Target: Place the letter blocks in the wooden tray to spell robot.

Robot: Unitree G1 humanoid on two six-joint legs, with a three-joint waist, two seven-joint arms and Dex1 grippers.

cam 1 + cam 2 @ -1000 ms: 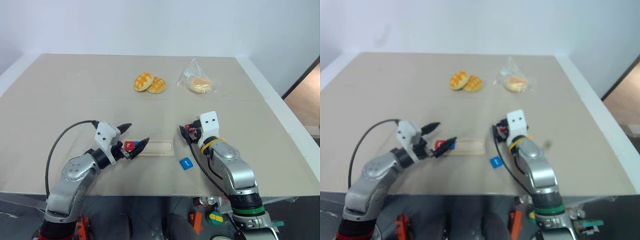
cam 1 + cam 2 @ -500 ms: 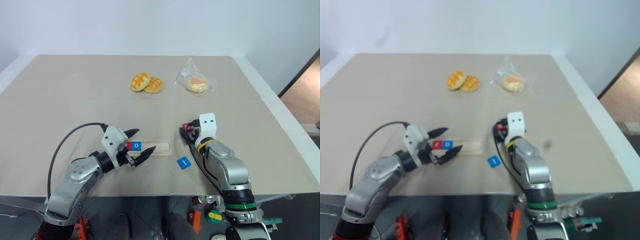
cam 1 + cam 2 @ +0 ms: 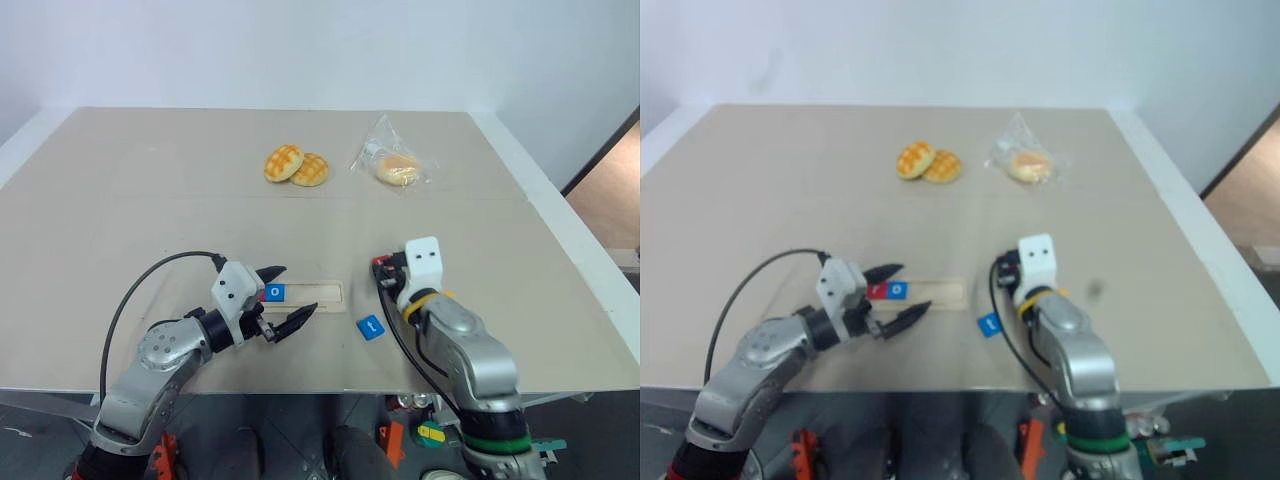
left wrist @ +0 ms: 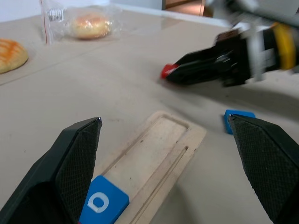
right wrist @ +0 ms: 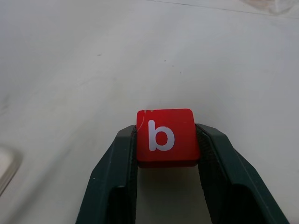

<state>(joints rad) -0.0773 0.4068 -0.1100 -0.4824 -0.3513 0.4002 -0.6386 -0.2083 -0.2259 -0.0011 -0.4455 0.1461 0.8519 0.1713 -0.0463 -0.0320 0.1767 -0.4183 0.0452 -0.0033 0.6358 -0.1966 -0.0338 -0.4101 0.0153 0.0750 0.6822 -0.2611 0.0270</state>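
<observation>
The wooden tray [image 3: 312, 293] lies in front of me. A blue "o" block [image 3: 275, 293] sits in its left part, with a red block [image 3: 876, 291] just left of it. My left gripper [image 3: 293, 292] is open, with its fingers on either side of the tray's left half, touching nothing. My right gripper [image 5: 166, 135] is shut on a red "b" block [image 5: 165, 136], close to the tabletop to the right of the tray. That red block [image 4: 167, 72] shows at the right gripper's tips. A blue "t" block [image 3: 370, 327] lies loose on the table between the tray and the right arm.
Two golden waffle-pattern buns [image 3: 298, 165] lie at the far middle of the table. A bun in a clear bag [image 3: 397, 168] lies to their right. The table's right edge [image 3: 580, 250] runs close to the right arm.
My right gripper has shut on the red "b" block and drawn back toward me. The left gripper has stayed open and shifted a little to the right along the tray.
</observation>
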